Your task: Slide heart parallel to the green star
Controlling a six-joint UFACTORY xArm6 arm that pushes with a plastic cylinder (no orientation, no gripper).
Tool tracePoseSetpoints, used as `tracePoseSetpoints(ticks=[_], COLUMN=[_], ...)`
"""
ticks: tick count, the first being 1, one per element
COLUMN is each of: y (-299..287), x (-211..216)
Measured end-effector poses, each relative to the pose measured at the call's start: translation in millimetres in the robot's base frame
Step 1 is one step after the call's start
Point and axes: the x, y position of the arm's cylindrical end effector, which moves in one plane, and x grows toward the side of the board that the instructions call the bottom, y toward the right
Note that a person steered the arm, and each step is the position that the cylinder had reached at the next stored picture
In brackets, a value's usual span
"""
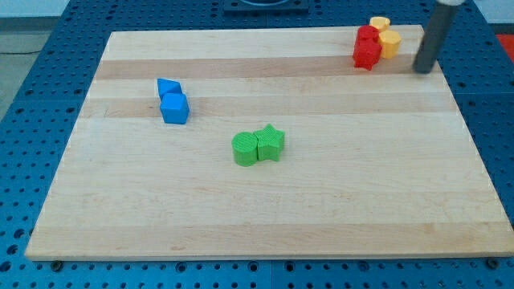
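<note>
The green star (271,143) lies near the board's middle, touching a second green block (245,149) on its left. Two yellow blocks sit at the view's top right, one (380,23) at the board's far edge and one (390,43) just below it; I cannot tell which is the heart. Two red blocks (368,36) (367,54) press against their left side. My tip (422,71) rests on the board to the right of this cluster, a small gap from the lower yellow block, touching nothing.
A blue cube (174,108) and another blue block (168,87) touch each other at the view's left. The wooden board (257,217) lies on a blue perforated table; its right edge is close to my tip.
</note>
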Motion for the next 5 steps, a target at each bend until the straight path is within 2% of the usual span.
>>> tracePoseSetpoints(ticks=[2, 3, 5], y=[7, -13, -109], x=[-105, -105, -105])
